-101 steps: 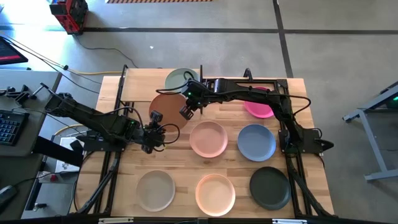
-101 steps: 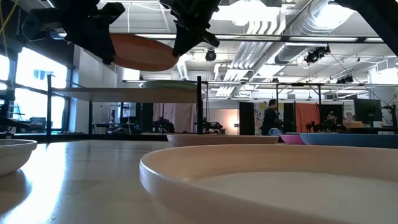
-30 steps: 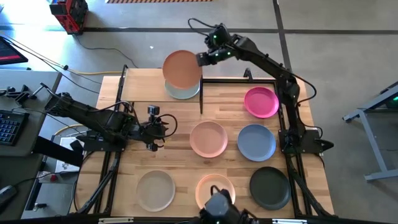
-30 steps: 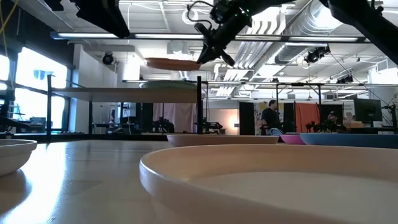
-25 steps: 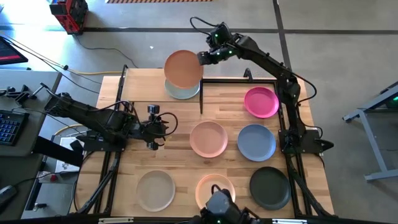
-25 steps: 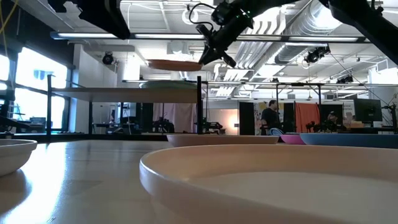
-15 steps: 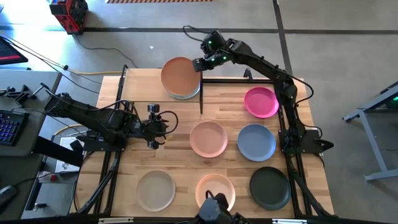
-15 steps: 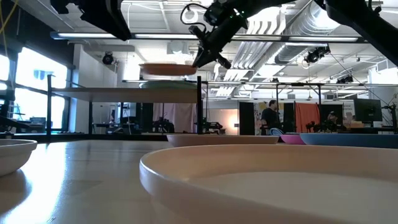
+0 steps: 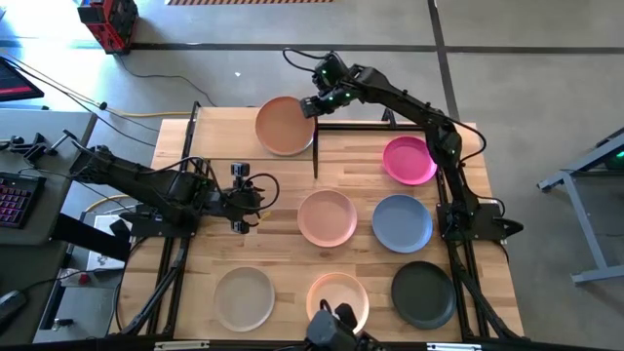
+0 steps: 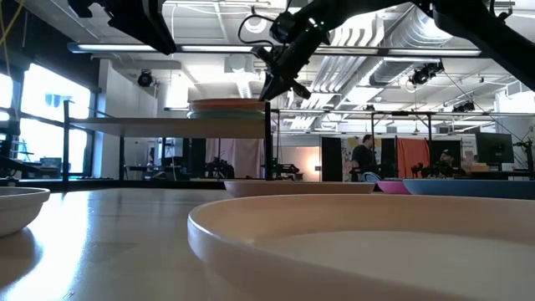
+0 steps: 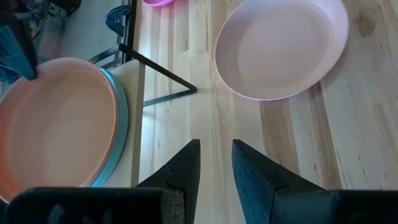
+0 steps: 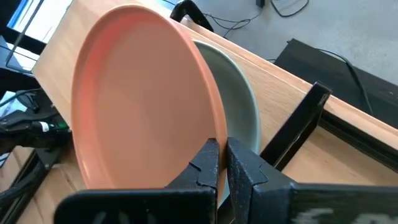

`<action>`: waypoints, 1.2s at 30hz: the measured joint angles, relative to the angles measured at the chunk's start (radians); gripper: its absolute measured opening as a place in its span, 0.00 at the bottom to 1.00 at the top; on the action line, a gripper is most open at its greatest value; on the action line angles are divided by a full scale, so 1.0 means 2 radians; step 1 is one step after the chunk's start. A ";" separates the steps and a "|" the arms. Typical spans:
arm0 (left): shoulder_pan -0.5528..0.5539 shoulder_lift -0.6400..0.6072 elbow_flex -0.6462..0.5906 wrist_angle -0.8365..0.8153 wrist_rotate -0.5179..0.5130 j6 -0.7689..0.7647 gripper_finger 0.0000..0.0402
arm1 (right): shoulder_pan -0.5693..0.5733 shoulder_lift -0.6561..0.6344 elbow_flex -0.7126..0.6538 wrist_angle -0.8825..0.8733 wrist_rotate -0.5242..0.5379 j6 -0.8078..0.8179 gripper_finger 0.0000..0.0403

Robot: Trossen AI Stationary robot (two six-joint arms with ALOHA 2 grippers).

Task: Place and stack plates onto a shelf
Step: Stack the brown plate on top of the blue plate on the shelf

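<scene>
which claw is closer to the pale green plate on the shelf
Right. The right claw is shut on the salmon plate lying on the pale green plate. The left claw hangs over the table, off the shelf.

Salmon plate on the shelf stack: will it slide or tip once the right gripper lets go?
Salmon plate seems nested on the pale green plate, so tipping looks unlikely. Its matte finish suggests little sliding. The right gripper pinches only its rim, so it's probably stiff and light.

Two matte black, slender jointed arms with thin black cables looped beside their links; each ends in a gripper of two tapered, grainy black fingers [image 11: 252, 180], a green light at the right wrist.
</scene>
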 joint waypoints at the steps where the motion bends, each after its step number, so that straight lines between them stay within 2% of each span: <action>1: 0.000 0.000 0.000 0.000 0.000 0.000 0.21 | 0.000 0.000 0.000 0.000 0.000 0.000 0.00; 12: 0.000 0.000 0.000 0.000 0.000 0.000 0.21 | 0.004 0.000 0.000 0.001 0.024 -0.022 0.02; 23: 0.000 0.000 0.000 0.000 0.000 0.000 0.21 | 0.005 0.000 0.000 0.013 0.029 -0.026 0.22; 32: 0.000 0.000 0.000 0.000 0.000 -0.001 0.21 | 0.012 0.000 0.000 0.013 0.015 -0.032 0.24; 36: 0.000 0.000 0.000 -0.004 0.000 -0.016 0.21 | 0.022 0.000 0.000 -0.011 -0.034 -0.036 0.24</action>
